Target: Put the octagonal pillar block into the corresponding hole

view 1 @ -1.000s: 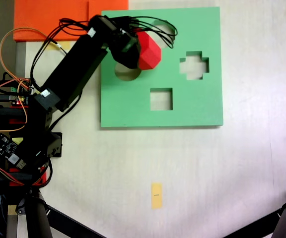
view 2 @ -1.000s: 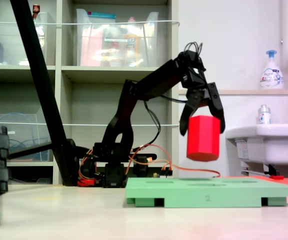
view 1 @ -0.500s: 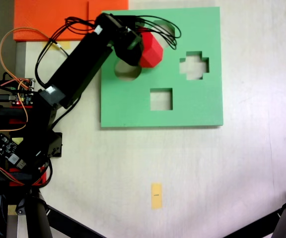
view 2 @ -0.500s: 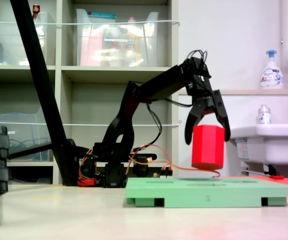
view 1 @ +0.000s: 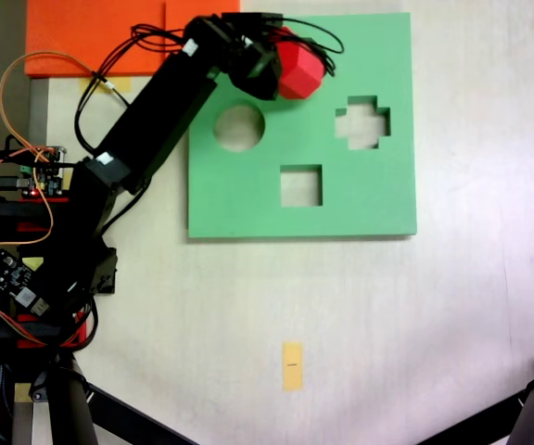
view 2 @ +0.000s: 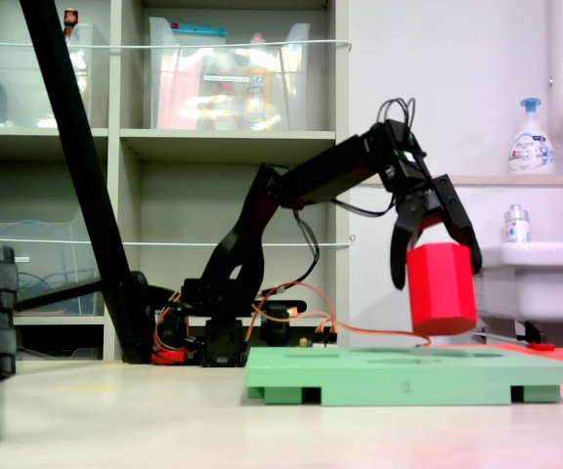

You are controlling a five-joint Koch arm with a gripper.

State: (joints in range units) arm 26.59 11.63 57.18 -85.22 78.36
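- Octagonal pillar block (view 2: 442, 289): bright red prism, carried clear of the green foam board (view 2: 409, 376); a gap remains below its base in the side-on fixed view. Held tilted slightly, lower end leaning right in that view.
- Gripper (view 2: 436, 246): jaws pinching the block's upper part from two opposite sides, one finger down each flank. Grip taken high, presumably to leave the lower part free to enter a cutout.
- Position from above: block (view 1: 298, 69) over the board's far edge, above the band between the round cutout (view 1: 239, 127) and the cross-shaped cutout (view 1: 363, 121). Arm (view 1: 156, 107) stretched diagonally from its base at the left of that view.
- Corresponding hole: no eight-sided cutout visible on the board. Round, cross-shaped and square cutout (view 1: 301, 184) all open to view. Likely location: under the block and gripper, near the far edge; not confirmable.
- Step in hand, judged: transport ending, alignment over the hidden cutout beginning.
- Requirement for next move, judged: tilt removed, the eight sides turned to match the cutout, then straight descent.
- Risk, judged: tilted base catching the foam rim; soft foam likely to bind, not slide.
- Orange foam sheet (view 1: 100, 28): flat beyond the board's far left corner in the view from above, not involved.
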